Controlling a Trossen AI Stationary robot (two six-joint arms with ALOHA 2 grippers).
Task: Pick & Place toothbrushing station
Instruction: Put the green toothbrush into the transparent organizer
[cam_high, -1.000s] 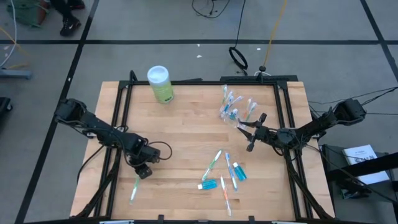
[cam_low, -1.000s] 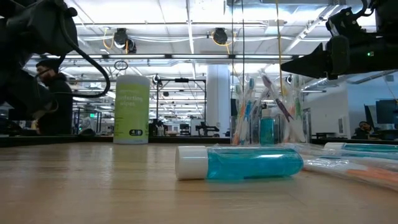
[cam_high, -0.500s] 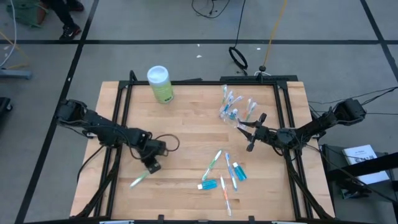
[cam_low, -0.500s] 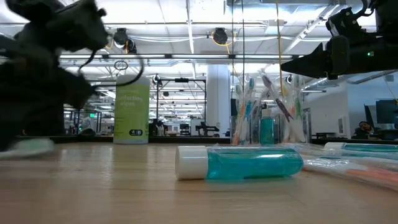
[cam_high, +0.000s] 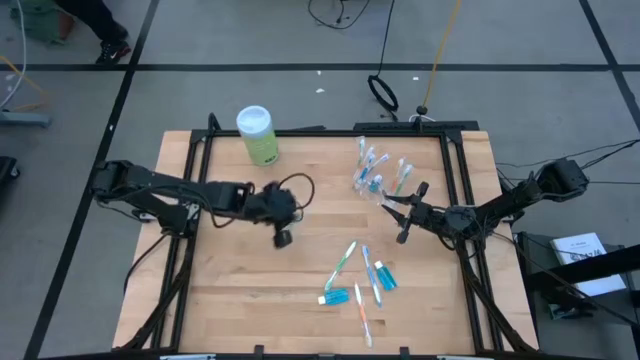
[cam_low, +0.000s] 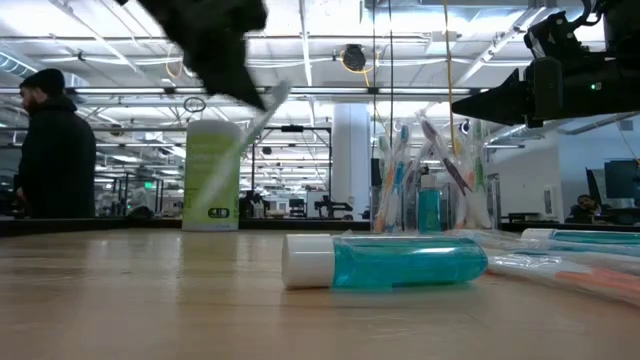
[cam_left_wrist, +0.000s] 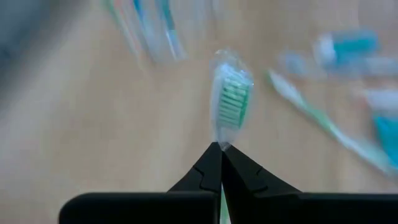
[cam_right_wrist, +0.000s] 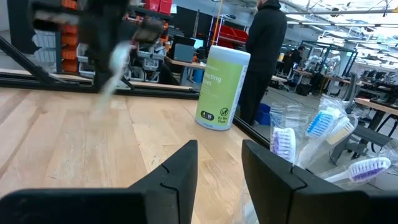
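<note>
Left gripper (cam_high: 284, 238): left of centre in the high view, raised above the desk (cam_high: 300, 265); its fingers (cam_left_wrist: 208, 171) are pressed together, pinching the handle of a green-bristled toothbrush (cam_left_wrist: 231, 102).
Held toothbrush: in the low view it hangs tilted in the air at upper left, in front of the light-green canister (cam_low: 211, 177).
Right gripper (cam_high: 403, 215): right of centre in the high view, just beside the clear cup (cam_low: 432, 192); its fingers (cam_right_wrist: 180, 168) are spread apart, with nothing between them.
Clear cup: upper right of the desk, upright, filled with toothbrushes.
Loose items: more toothbrushes and blue toothpaste tubes (cam_high: 336, 296) lie at lower centre of the desk.
Background: a person in dark clothes (cam_low: 52, 150) stands at far left of the low view.
</note>
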